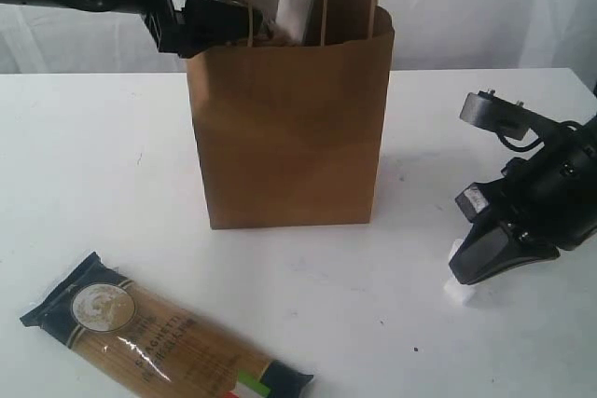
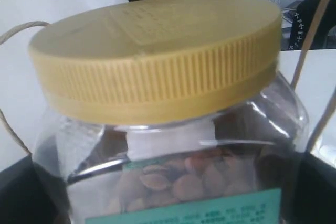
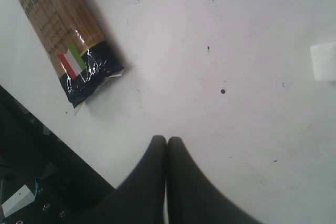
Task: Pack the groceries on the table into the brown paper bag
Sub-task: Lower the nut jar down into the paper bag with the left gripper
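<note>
Kraft-brown paper bag (image 1: 289, 137) stands upright mid-surface, mouth open, and nothing braces it.

- Left end effector (image 1: 210, 20): grasping the tan-lidded clear nut jar (image 2: 168, 114), jaws spread wide around the body below the lid. The jar hangs over the bag's mouth, between the twisted handles (image 1: 324, 6). Its base is about at rim level; how far in it sits, I cannot tell.
- Right end effector (image 3: 167, 145): clenched, tips pressed together, holding nothing, low over the white surface (image 1: 93, 184) well to the right of the bag.
- Spaghetti packet (image 1: 159, 342) lies flat near the front left, not packed.
- A small white piece (image 1: 457, 292) lies just beside the right arm — possibly a marshmallow, too blurred to be sure.

Risks, as I judge them:
- The jar is wide for the opening. If its base catches the rim or a handle loop on the way down, the light bag could fold or tip.
- Letting go too high — a heavy jar could knock the bag over or strain the paper bottom.
- Smooth plastic in a wide grip may slip or rotate.
</note>
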### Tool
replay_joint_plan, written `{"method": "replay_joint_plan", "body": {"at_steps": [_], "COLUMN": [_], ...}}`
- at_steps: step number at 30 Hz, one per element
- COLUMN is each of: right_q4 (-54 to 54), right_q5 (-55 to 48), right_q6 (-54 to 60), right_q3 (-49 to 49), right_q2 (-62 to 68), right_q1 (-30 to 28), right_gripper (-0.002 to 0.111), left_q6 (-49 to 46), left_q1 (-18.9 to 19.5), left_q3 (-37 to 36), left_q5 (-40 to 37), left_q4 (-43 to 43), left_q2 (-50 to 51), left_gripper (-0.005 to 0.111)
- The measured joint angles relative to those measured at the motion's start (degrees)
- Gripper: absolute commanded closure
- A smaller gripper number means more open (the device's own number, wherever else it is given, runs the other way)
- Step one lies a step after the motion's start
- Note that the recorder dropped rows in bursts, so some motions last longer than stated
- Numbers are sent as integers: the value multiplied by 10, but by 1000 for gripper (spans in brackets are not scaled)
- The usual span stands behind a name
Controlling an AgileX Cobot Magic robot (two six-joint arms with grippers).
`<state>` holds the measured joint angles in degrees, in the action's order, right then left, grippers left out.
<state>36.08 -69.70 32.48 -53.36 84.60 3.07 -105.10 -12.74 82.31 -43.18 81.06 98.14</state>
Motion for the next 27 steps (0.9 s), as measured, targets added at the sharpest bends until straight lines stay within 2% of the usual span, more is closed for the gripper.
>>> {"method": "replay_joint_plan", "body": {"at_steps": [15,17,21,22,27], "right_q4": [0,0,0,0,0], "right_q5": [0,0,0,0,0], "right_q6": [0,0,0,0,0], "right_q3": [0,0,0,0,0], "right_q2": [0,0,0,0,0], "right_q1": [0,0,0,0,0], "right_gripper": [108,108,108,108,108], "left_q6": [37,8,-30,28,102], "left_q1": [0,0,0,-1,-3], "left_q3": [0,0,0,0,0], "left_q5": [13,3,17,33,60], "left_q4": [-29,11,2,8,-8], "left_q2": [0,0,0,3,8], "left_gripper": [1,1,2,2,2]}}
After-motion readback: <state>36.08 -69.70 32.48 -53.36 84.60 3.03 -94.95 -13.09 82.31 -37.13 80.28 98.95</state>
